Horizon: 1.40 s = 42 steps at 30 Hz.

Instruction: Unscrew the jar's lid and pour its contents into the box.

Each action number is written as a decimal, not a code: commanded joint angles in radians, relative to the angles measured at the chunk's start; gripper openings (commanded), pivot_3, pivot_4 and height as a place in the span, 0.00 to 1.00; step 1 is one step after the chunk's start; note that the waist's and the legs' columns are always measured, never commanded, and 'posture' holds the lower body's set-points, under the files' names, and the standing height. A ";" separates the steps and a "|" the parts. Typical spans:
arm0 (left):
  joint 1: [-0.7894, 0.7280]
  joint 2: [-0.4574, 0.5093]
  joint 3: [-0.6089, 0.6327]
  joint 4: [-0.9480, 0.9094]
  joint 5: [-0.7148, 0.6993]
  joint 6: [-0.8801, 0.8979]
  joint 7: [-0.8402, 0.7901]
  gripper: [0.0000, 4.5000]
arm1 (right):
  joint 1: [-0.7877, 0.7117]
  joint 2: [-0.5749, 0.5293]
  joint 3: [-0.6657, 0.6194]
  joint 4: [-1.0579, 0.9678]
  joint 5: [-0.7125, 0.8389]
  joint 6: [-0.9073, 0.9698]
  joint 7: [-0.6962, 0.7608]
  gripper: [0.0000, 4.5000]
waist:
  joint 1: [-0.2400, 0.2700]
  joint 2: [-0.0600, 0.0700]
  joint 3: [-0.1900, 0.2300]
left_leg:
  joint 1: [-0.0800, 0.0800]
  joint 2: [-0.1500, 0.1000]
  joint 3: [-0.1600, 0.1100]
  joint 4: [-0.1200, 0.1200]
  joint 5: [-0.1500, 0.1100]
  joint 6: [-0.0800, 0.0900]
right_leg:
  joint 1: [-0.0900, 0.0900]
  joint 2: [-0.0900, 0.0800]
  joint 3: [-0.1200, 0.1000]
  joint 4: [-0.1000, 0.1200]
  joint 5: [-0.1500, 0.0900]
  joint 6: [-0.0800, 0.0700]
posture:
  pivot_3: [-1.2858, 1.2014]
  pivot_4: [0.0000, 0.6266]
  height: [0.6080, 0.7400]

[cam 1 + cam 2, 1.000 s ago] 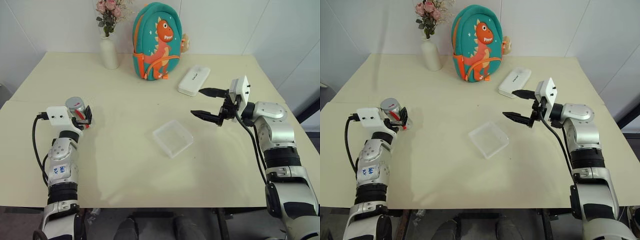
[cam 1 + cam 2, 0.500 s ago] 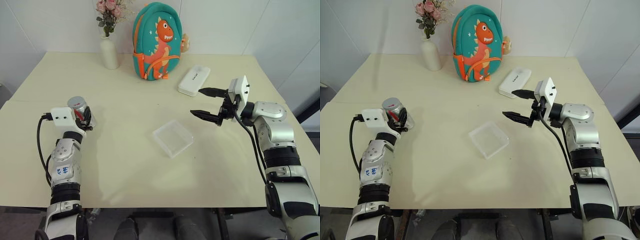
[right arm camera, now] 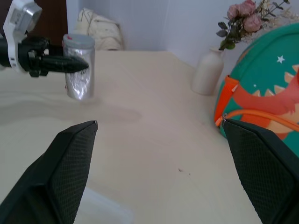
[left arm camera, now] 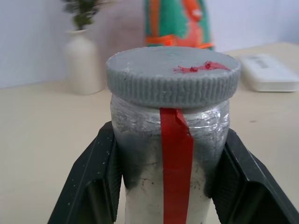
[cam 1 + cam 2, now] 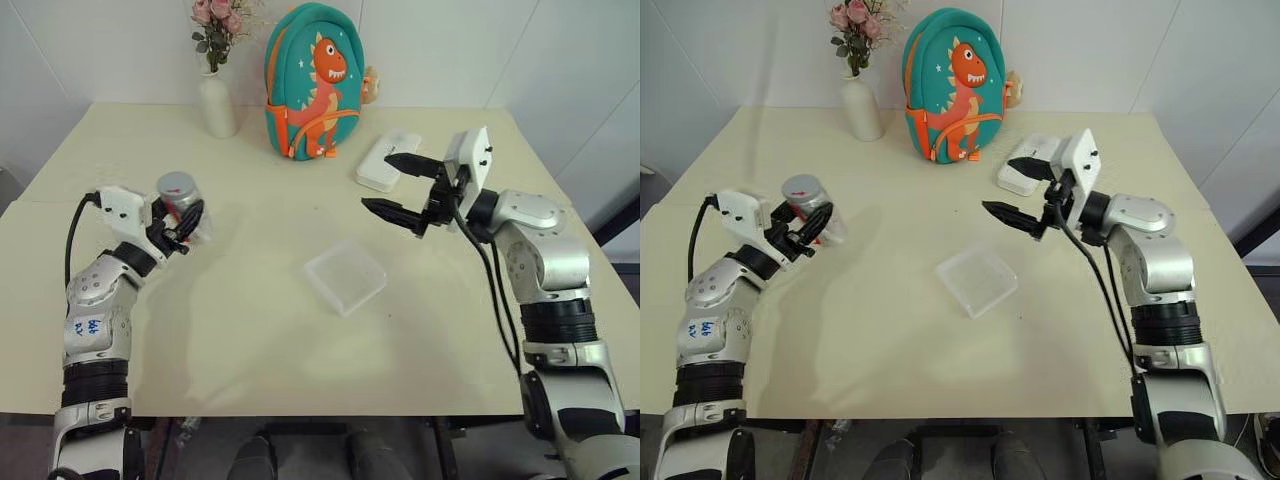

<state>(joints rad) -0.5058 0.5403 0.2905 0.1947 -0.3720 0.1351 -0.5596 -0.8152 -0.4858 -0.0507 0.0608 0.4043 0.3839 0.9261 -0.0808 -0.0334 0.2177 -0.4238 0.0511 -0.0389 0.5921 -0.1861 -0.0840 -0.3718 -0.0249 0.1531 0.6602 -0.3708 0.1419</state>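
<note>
Left of the box [image 5: 345, 276], the jar [image 5: 178, 199] is held upright above the table [image 5: 250, 330], clamped by the left gripper [image 5: 183, 222], its lid [image 4: 173, 74] on. Right of the box, the right gripper [image 5: 395, 185] is held spread wide and empty, pointed toward the jar.

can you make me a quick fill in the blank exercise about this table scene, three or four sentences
1. The left gripper is shut on the ____.
2. The lid on the jar is ____ in colour.
3. The right gripper holds ____.
4. The transparent box lies on the table ____ the two grippers.

Missing words: jar; grey; nothing; between
</note>
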 commanded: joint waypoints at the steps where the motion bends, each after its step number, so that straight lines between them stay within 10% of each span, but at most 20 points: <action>1: -0.044 0.032 -0.034 -0.047 -0.052 0.037 -0.118 0.46 | 0.026 0.035 -0.025 -0.185 0.067 0.144 -0.133 1.00 | 0.000 0.000 0.000 | 0.000 0.000 0.000 0.000 0.000 0.000 | 0.000 0.000 0.000 0.000 0.000 0.000 | 0.52 0.24 1.00; 22: -0.244 -0.050 -0.233 0.018 -0.098 0.140 -0.496 0.46 | 0.054 0.327 0.129 -0.486 0.030 0.395 -0.625 1.00 | -0.003 0.000 0.000 | -0.003 0.000 0.000 -0.002 0.000 0.000 | -0.004 0.000 0.000 0.000 -0.001 -0.001 | 0.52 0.24 1.00; 42: -0.294 -0.112 -0.271 0.080 -0.063 0.093 -0.521 0.46 | 0.046 0.372 0.208 -0.464 -0.014 0.435 -0.670 1.00 | -0.002 0.000 0.000 | -0.004 0.000 -0.001 -0.003 0.000 0.000 | -0.005 0.000 -0.001 -0.001 -0.001 -0.002 | 0.52 0.24 1.00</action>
<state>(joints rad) -0.7784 0.4303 0.0174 0.2901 -0.4394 0.2473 -1.0744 -0.7433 -0.1229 0.1576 -0.3848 0.3923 0.8294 0.2527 -0.0832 -0.0334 0.2177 -0.4280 0.0509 -0.0401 0.5894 -0.1859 -0.0835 -0.3767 -0.0248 0.1525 0.6592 -0.3717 0.1403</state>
